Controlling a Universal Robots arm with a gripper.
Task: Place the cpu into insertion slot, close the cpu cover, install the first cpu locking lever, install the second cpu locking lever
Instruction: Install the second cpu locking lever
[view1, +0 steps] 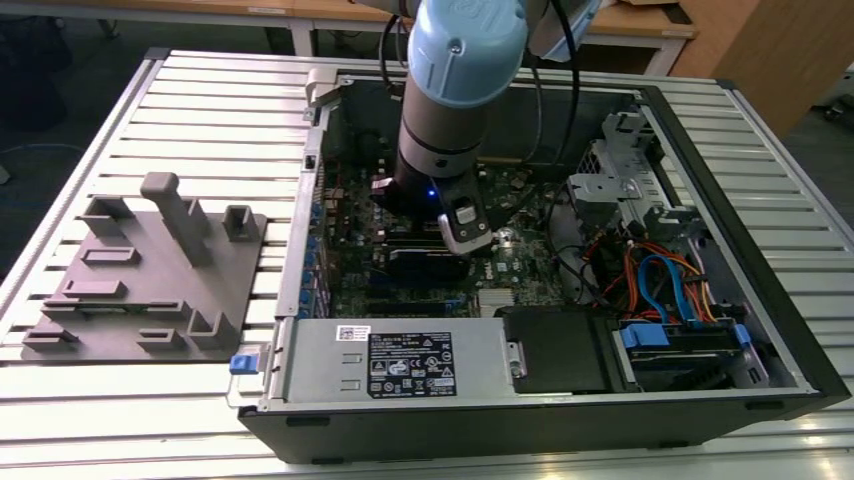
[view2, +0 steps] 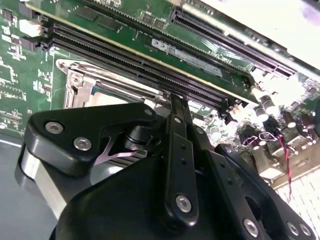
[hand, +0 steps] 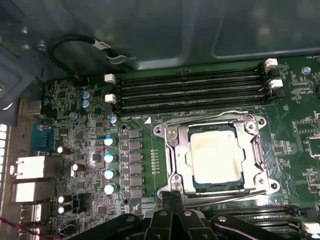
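Note:
In the first wrist view the cpu (hand: 216, 157), a pale silver square, lies flat in the insertion slot (hand: 220, 187), whose dark rim just shows around it. The cpu cover (hand: 181, 155), a silvery frame, lies down over the chip's edges. A thin wire locking lever (hand: 200, 120) runs along the cover's side toward the memory slots. My gripper (hand: 172, 194) sits at the opposite edge of the socket, its black fingers (hand: 166, 196) pressed together. In the second wrist view the gripper (view2: 176, 100) reaches to the socket frame (view2: 82, 85). In the exterior view the gripper (view1: 465, 235) is low inside the computer case.
Long black memory slots (hand: 190, 90) lie beside the socket, and capacitors (hand: 109, 157) and rear ports (hand: 30, 167) on its other side. In the exterior view a power supply (view1: 400, 360), drive cage with cables (view1: 667, 280) and case walls surround the arm. A grey fixture (view1: 147, 270) stands outside.

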